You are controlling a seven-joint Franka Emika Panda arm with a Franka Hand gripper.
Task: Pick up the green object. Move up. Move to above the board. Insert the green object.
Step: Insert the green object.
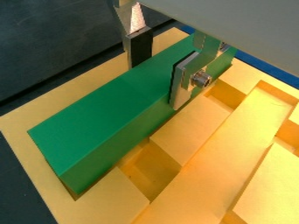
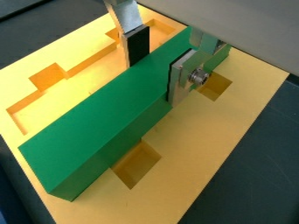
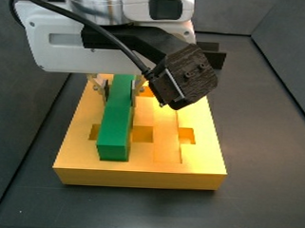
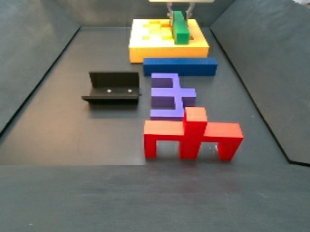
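Clamping the green object point(image 2: 100, 127) between its silver fingers point(image 2: 184, 77), the pincer point(image 2: 162, 63) holds it over the board point(image 3: 146, 168), at the worktop's far end. Insertion looks underway; next, a straight descent keeping the bar aligned with its groove.

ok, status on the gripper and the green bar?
Gripper shut on the long green rectangular bar, over the orange-yellow recessed board. Bar lies lengthwise on the board; whether it is fully seated, cannot tell. Nothing in the way.
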